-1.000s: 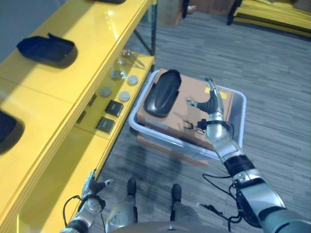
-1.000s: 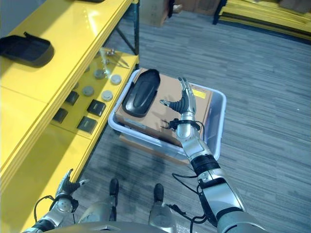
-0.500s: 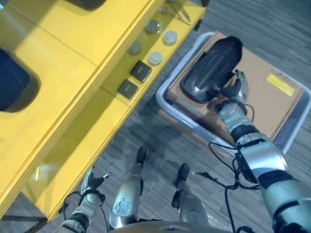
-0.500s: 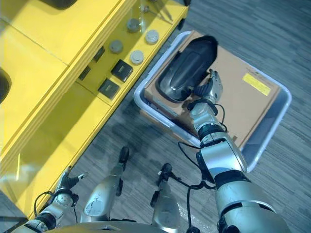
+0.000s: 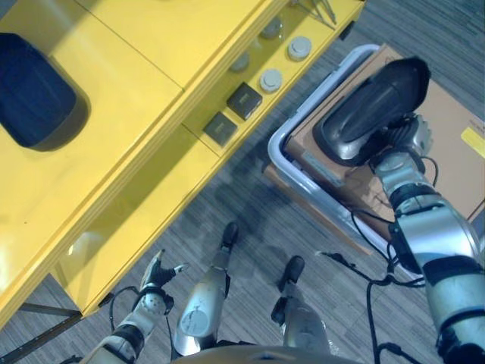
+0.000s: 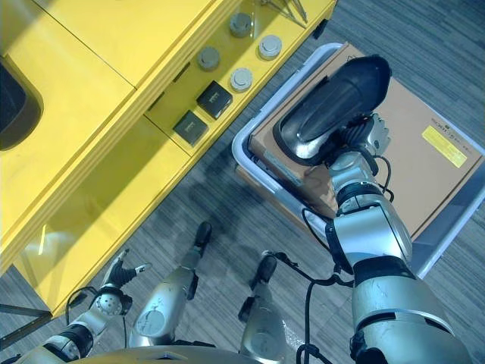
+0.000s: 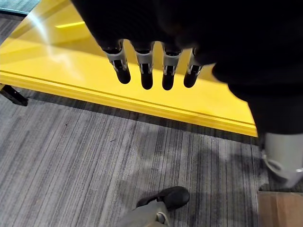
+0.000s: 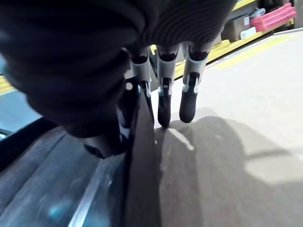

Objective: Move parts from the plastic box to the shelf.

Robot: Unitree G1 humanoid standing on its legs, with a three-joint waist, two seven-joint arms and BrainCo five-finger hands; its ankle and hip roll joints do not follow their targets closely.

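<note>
Nearest to us, the left hand [image 5: 155, 292] hangs low beside the yellow shelf [image 5: 136, 144], fingers straight and relaxed, holding nothing. Farther out, the right hand [image 6: 364, 144] pinches the edge of the black part [image 6: 333, 106], thumb on one side of the rim and fingers on the other. The black part rests on the cardboard box [image 6: 424, 163] inside the plastic box [image 6: 250, 163]. A second black part [image 5: 34, 91] lies on the shelf top.

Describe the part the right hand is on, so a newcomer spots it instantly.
Find the clear plastic box on the floor beside the yellow shelf. A cardboard box lies in it, and on that rests the black part, long, glossy and shell-shaped, with the right hand at its edge.
</note>
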